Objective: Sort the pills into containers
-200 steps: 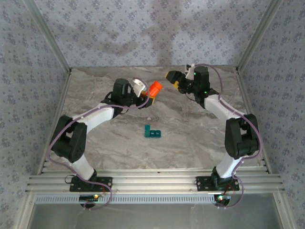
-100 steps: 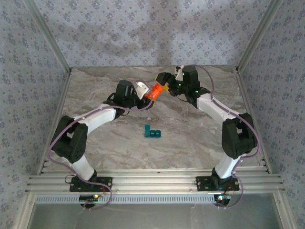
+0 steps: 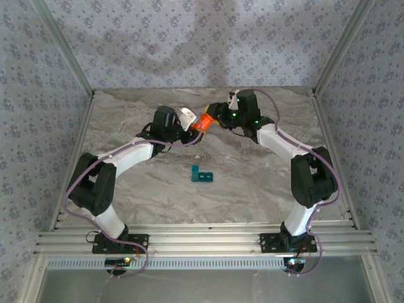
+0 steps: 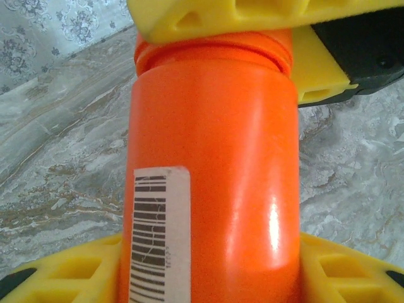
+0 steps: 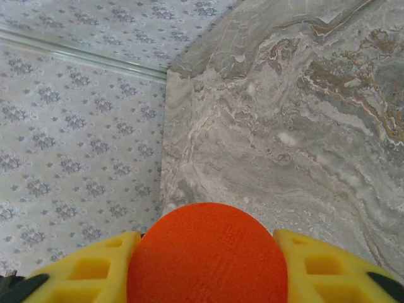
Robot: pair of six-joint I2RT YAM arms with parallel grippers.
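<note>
Both arms meet over the far half of the tabletop (image 3: 126, 196), above its middle line.

Left hand (image 3: 196, 125): clenched on the orange bottle (image 3: 204, 120), held off the surface and tilted, top end toward the right arm. In the left wrist view its yellow fingers (image 4: 63, 274) press the lower body of the orange bottle (image 4: 214, 158) from both sides. A white barcode label (image 4: 154, 233) faces the camera.

Right hand (image 3: 216, 115): closed on the top end of the same bottle. In the left wrist view its yellow fingers (image 4: 252, 16) sit across the cap end. In the right wrist view the round orange cap (image 5: 207, 246) sits between the two yellow fingers (image 5: 88, 274), touching both.

Containers (image 3: 202, 175): small teal strip, lying flat near the centre of the tabletop, a little toward the near edge. Well apart from both hands, nothing touching it. Too small here to tell whether the lids are up or down.
</note>
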